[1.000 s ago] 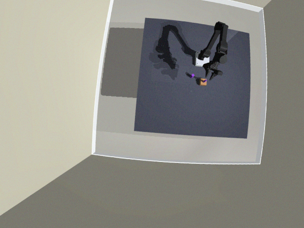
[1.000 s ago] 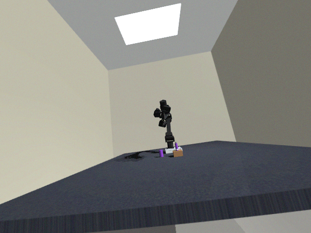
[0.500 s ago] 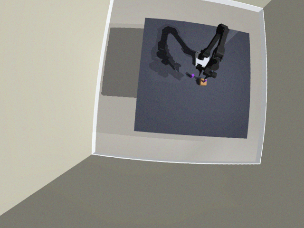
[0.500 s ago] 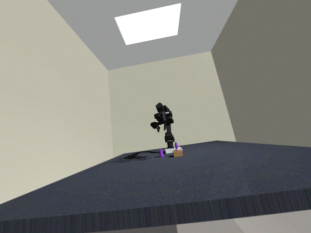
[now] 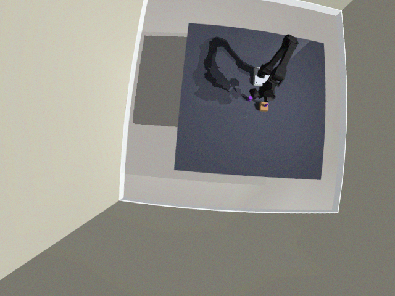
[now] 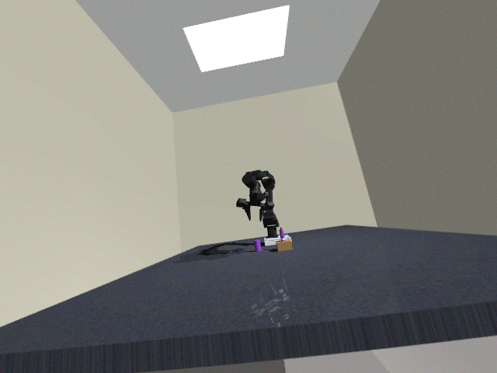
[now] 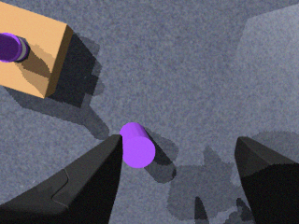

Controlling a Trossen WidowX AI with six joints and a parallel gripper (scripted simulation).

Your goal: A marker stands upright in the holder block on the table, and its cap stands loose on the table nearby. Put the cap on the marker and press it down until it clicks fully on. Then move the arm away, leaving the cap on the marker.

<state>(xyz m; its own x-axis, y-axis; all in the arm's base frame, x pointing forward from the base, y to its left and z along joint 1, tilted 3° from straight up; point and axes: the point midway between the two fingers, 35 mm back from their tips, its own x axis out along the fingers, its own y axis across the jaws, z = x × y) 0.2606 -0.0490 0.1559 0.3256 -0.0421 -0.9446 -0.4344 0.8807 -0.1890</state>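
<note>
A dark slate-grey tabletop (image 6: 361,273) fills a room with cream walls (image 6: 88,169). Directly above the tabletop, a bright white ceiling light (image 6: 238,38) glows. Around the tabletop lies a pale floor (image 5: 153,187).

The single black arm rises from its white base (image 5: 257,79) near the far edge of the worktop, folds over at a high elbow and bends back down, so that the wrist hangs above the surface a little in front of the base. The gripper (image 7: 181,156) points downward at a slant and is raised well clear of the worktop. Its two dark fingers stand partly apart, roughly half spread, with nothing between them and nothing touching either tip.
</note>
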